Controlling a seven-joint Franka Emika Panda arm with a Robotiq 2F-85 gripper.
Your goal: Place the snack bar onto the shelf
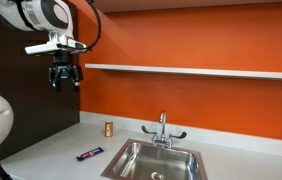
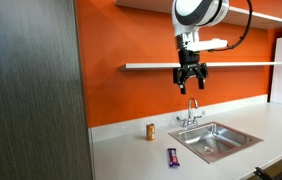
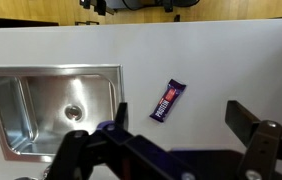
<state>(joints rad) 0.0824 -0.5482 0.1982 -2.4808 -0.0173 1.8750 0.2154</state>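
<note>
Bar (image 3: 168, 101) flat on desk (image 3: 221, 60), just beside sink (image 3: 51, 100), nothing touching it. Likely light, thin, fairly stiff; wrapper slippery, may crinkle. Best hold: across narrow width, at middle, from above. Tool (image 2: 190, 80) empty, spread wide, high above desk, about shelf (image 1: 201, 71) level
</note>
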